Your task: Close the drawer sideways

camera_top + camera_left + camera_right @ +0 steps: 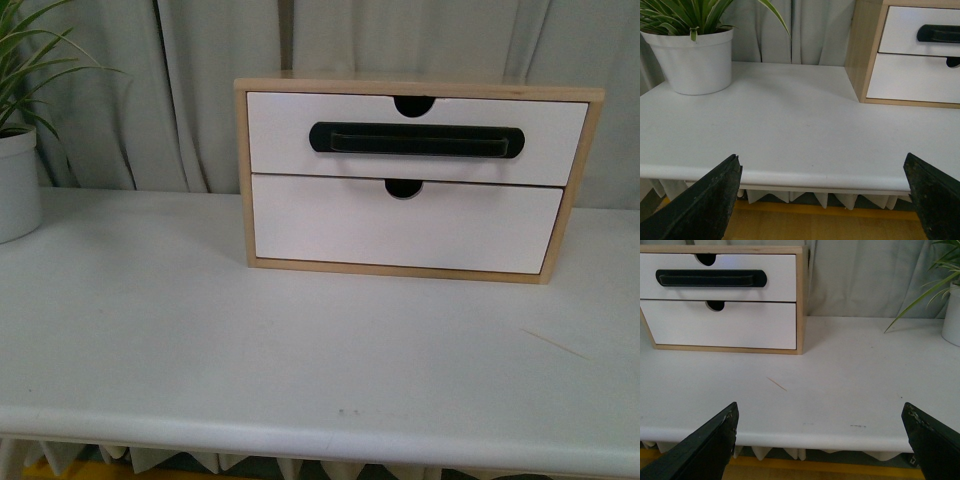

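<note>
The drawer [290, 135] is the upper one in a small wooden cabinet [242, 170] at the back of the white table [200, 340]. Its white front carries a long black bar handle [415, 139] and has a semicircular notch in the top edge. It is shut, flush with the cabinet front. The drawer [900, 30] also shows in the left wrist view, and the drawer [780, 275] in the right wrist view. My left gripper [822, 172] is open, back beyond the table's front edge. Likewise open and empty, my right gripper [820, 420] hangs off that same front edge. Neither arm shows in the front view.
A plain handle-less lower drawer [400, 225] sits below. A potted plant [15, 180] stands at the far left of the table; its white pot [692, 60] is near the left arm. Grey curtains hang behind. A thin stick [776, 384] lies on the table.
</note>
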Controlling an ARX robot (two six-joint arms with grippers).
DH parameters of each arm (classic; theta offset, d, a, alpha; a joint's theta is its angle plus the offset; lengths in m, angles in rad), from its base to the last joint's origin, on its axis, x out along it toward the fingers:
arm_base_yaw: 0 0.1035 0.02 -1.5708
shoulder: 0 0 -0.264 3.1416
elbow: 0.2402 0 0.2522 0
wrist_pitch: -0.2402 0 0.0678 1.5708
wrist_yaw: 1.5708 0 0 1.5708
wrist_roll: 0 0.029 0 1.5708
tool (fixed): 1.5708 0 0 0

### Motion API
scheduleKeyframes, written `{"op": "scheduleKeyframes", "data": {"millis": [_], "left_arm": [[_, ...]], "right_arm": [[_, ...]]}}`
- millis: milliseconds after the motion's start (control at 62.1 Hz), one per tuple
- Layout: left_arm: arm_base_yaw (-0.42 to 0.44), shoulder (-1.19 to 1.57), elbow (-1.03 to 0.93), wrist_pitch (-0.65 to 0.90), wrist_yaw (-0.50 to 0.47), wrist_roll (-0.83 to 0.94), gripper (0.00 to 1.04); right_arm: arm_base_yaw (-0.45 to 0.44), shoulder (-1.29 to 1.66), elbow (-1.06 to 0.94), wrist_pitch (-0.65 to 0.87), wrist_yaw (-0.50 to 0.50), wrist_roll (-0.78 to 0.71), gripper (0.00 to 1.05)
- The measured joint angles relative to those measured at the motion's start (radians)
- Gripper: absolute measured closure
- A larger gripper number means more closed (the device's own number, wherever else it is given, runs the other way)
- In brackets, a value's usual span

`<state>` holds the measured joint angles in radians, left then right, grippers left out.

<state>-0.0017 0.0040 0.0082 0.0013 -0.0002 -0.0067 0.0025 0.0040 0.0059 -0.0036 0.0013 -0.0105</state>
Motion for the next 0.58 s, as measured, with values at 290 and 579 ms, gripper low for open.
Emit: {"op": "scheduleKeyframes", "data": {"millis": [290, 579], "left_arm": [[0.000, 0.000, 0.000, 0.000, 0.000, 0.000, 0.06], [0.000, 0.000, 0.000, 0.000, 0.000, 0.000, 0.06]], "right_arm": [[0.000, 0.000, 0.000, 0.000, 0.000, 0.000, 0.09], [0.000, 0.000, 0.000, 0.000, 0.000, 0.000, 0.09]]}}
